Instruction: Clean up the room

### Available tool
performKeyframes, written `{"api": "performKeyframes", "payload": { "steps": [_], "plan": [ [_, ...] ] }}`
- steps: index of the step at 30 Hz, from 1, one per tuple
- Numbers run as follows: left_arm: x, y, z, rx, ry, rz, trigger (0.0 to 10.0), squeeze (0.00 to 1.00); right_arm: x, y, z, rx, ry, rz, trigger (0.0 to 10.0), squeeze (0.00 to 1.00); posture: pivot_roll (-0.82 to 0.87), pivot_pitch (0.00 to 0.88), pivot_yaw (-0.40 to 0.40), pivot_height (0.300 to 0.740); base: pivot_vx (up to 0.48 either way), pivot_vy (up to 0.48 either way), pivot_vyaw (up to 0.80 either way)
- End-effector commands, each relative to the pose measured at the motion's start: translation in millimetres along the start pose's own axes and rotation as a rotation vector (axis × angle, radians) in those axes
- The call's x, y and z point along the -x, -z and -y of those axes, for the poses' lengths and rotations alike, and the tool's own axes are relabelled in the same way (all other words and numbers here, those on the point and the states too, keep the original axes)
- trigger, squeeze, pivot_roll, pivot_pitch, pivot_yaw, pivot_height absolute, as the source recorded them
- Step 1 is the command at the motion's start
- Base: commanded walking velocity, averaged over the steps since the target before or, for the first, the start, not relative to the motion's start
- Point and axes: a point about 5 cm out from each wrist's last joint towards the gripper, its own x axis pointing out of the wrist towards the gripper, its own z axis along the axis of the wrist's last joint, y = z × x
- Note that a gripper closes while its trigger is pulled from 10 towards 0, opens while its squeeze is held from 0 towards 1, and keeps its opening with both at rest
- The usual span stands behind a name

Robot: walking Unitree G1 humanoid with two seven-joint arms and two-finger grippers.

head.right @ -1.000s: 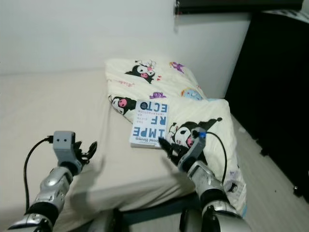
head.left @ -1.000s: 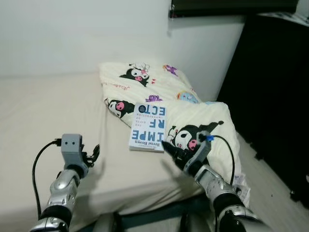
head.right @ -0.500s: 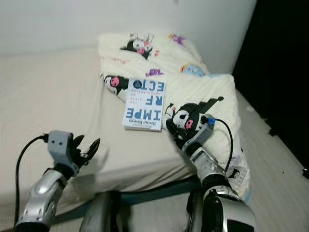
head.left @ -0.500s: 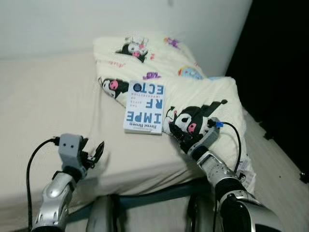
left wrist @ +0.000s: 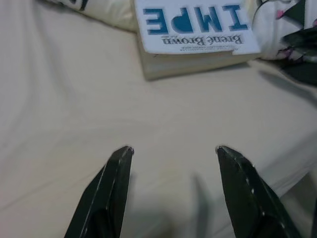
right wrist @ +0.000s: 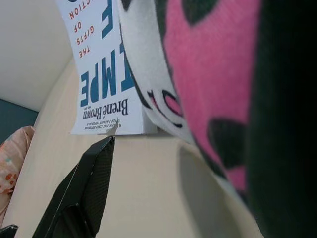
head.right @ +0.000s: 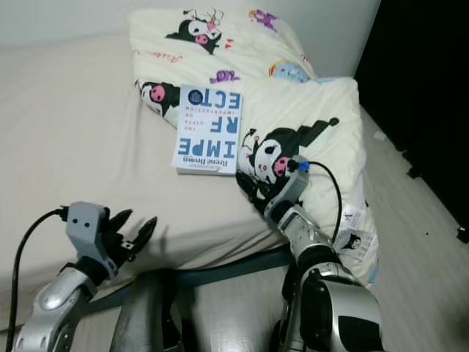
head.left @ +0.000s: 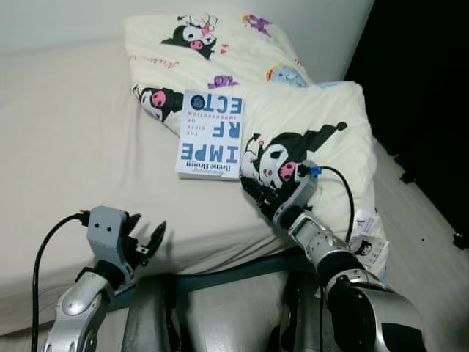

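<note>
Book (head.left: 211, 135) flat on bed (head.left: 66, 147), cover up, white w/ blue letters, far edge lying partly on quilt (head.left: 322, 132), near edge on bare sheet. Quilt cream w/ black-and-pink cartoon print, bunched along bed's right side & hanging over the edge toward floor (head.left: 432, 213).

Right gripper (head.left: 253, 196) low at bed's right edge, just beside book's near right corner, pressed against quilt fold w/ the cartoon face. One black finger (right wrist: 84, 193) seen in right wrist view, tip close to book's corner but apart from it; other finger hidden behind quilt print, so can't tell how far open, or whether anything is held. Nothing seen between fingers.

Left gripper (head.left: 146, 242) near bed's front edge, well apart from book, to its left & nearer the robot. Fingers (left wrist: 111, 188) spread wide in left wrist view, holding nothing, hovering over bare sheet w/ book ahead of them. Black cable looping off left wrist.

Paper tags (head.left: 370, 235) on quilt's hanging corner, by the floor. Dark furniture (head.left: 418, 81) on right side of room. White wall (head.left: 66, 22) behind bed
</note>
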Motion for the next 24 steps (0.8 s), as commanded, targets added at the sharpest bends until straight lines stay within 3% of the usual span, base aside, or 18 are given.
{"api": "performKeyframes", "payload": {
  "steps": [1,6,9,11,13,16,21,24],
  "plan": [
    [4.1,0.8,3.7,0.033,-0.001,-0.021,10.0,0.0,0.7,8.9,1.5,-0.026,0.012,-0.034,10.0,0.0,0.23,0.398,0.011,0.52,0.0,0.0,0.0],
    [6.3,-8.3,7.1,0.05,0.001,-0.02,10.0,0.0,-7.8,4.4,-10.5,-0.044,-0.042,-0.027,10.0,0.0,0.24,0.409,0.009,0.52,0.0,0.0,0.0],
    [8.8,-10.0,12.1,0.056,0.007,-0.032,10.0,0.0,-22.5,-0.1,-33.5,-0.043,-0.125,-0.029,10.0,0.0,0.24,0.419,0.005,0.52,0.0,0.0,0.0],
    [8.8,-10.0,12.1,0.056,0.007,-0.032,10.0,0.0,-22.5,-0.1,-33.5,-0.043,-0.125,-0.029,10.0,0.0,0.24,0.419,0.005,0.52,0.0,0.0,0.0],
    [9.8,-10.4,16.5,0.064,0.013,-0.039,10.0,0.0,-31.5,-3.5,-47.5,-0.032,-0.151,-0.031,10.0,0.0,0.23,0.428,0.001,0.52,0.0,0.0,0.0],
    [10.7,-13.3,23.0,0.083,0.023,-0.046,10.0,0.0,-39.7,-2.9,-55.8,0.015,-0.08,-0.066,10.0,0.0,0.23,0.435,-0.001,0.52,0.0,0.0,0.0],
    [9.0,-17.9,26.9,0.096,0.03,-0.04,10.0,0.0,-47.3,0.2,-68.1,0.056,-0.067,-0.095,10.0,0.0,0.22,0.442,-0.006,0.52,0.0,0.0,0.0],
    [7.5,-22.5,28.4,0.102,0.029,-0.031,10.0,0.0,-51.5,-2.4,-73.0,0.036,-0.021,-0.08,10.0,0.0,0.23,0.45,-0.015,0.52,0.0,0.0,0.0]
  ]
}}
